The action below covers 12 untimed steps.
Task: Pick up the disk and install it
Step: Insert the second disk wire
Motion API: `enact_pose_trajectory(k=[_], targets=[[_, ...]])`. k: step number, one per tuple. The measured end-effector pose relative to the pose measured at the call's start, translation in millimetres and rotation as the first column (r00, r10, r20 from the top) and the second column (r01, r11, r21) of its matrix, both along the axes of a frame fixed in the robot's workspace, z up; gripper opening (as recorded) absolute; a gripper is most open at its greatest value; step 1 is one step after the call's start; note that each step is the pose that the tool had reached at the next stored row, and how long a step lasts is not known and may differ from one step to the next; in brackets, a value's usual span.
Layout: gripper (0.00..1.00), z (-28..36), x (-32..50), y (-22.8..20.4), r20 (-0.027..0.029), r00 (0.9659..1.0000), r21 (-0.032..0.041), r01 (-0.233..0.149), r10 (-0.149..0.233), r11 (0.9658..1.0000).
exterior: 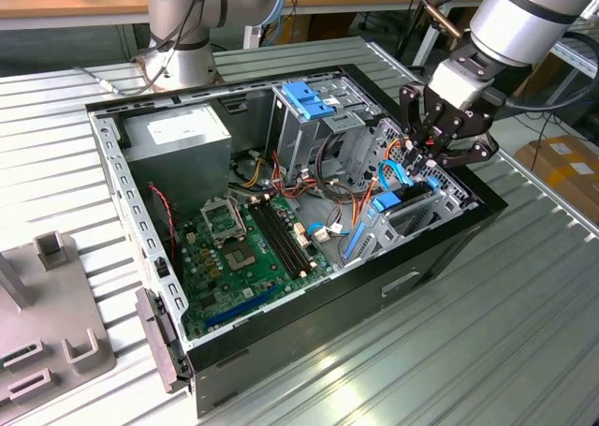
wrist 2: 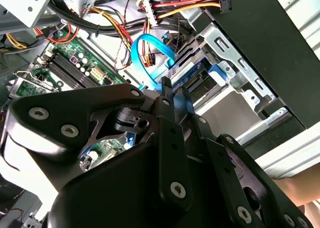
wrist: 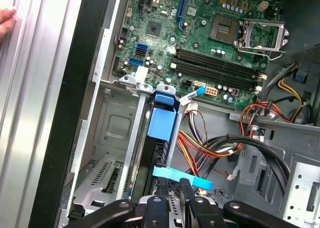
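**Exterior view, from its left to its right.** A grey moulded fixture (exterior: 47, 328) lies on the ribbed metal table (exterior: 496, 351), outside the open computer case (exterior: 440, 253) on the exterior view's left. Inside the case, at its far left corner, sits the grey power-supply box (exterior: 178, 134). The green motherboard (exterior: 245, 248) covers the case floor just to the right of that box. Further right, near the middle of the case's far wall, a blue plastic bracket (exterior: 309, 98) caps the metal drive cage (exterior: 298, 140). The gripper (exterior: 432, 159) hangs over the right-hand end of the case and points down into the bay there.

**Disk.** In the first wrist view the disk (wrist: 162, 124) stands on edge in the metal bay at that same end of the case. Its light-blue rail faces the camera and its dark body runs towards the fingers.

**Gripper.** In both wrist views the fingers (wrist 2: 166, 95) are drawn in until a narrow slit parts them. Their tips lie right at the disk's near end. Whether they touch it cannot be told. A light-blue data cable (wrist: 183, 177) crosses just beside the tips.

**Outside the case.** A person's fingertips (wrist: 6, 18) rest on the table close to the case's black side wall.
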<state>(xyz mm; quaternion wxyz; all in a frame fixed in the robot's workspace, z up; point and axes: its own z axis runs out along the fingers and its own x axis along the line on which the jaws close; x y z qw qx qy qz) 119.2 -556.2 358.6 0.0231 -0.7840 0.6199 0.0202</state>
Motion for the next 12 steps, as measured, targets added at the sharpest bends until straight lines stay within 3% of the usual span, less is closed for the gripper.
enact_pose_trajectory(k=[4, 8, 11, 12], targets=[[0.24, 0.0, 0.0, 0.0, -0.0001, 1.0, 0.0, -0.005, 0.005, 1.0], [0.24, 0.0, 0.0, 0.0, 0.0009, 0.9976, 0.0, -0.069, 0.069, 0.9976], [0.24, 0.0, 0.0, 0.0, 0.0026, 0.993, -0.0003, -0.118, 0.118, 0.993], [0.24, 0.0, 0.0, 0.0, 0.0034, 0.9888, -0.0003, -0.149, 0.149, 0.9888]])
